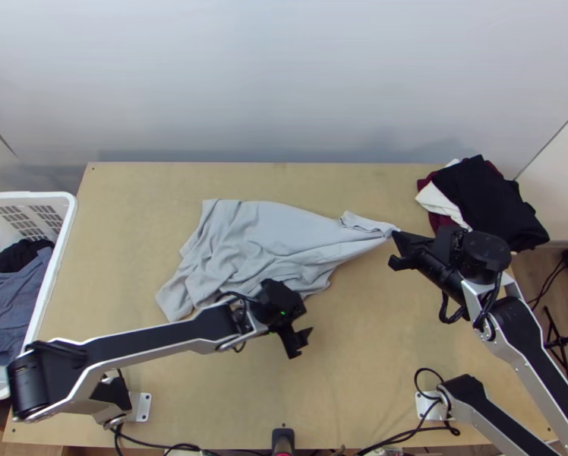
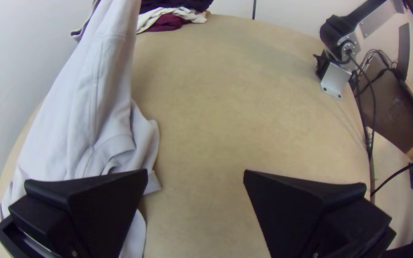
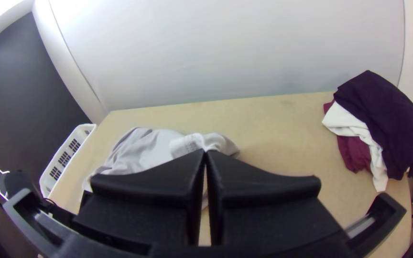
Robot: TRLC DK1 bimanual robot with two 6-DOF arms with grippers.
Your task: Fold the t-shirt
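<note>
With the right end effector (image 3: 205, 153) pinched on a drawn-out corner of the grey t-shirt (image 1: 276, 232), which otherwise lies rumpled across the table's (image 1: 375, 342) left and middle, the step seems to be spreading: hold that corner steady, let the left end effector (image 1: 304, 342), wide and empty on the near side, take the loose near edge, then draw both apart gently. The right wrist view settles that its fingers meet at the cloth, something the top view leaves uncertain.

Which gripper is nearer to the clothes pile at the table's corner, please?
Right gripper, holding the shirt near the pile; the left gripper is farther, over the table.
</note>
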